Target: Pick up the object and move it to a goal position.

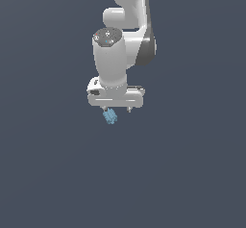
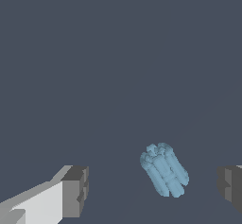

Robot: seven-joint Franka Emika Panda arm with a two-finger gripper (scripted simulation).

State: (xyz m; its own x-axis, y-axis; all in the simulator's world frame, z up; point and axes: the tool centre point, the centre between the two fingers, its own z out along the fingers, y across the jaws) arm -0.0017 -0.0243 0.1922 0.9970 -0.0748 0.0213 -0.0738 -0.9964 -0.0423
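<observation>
Hovering over the object (image 2: 164, 169), the fingers (image 2: 75, 191) stand wide, touching nothing; grasping, lifting and carrying to the goal all remain

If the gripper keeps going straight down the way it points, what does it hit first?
Probably the light-blue chunk. In the wrist view it lies between the open jaws of the gripper, off-centre toward one finger. A finger might touch it first; depth is unclear.
</observation>
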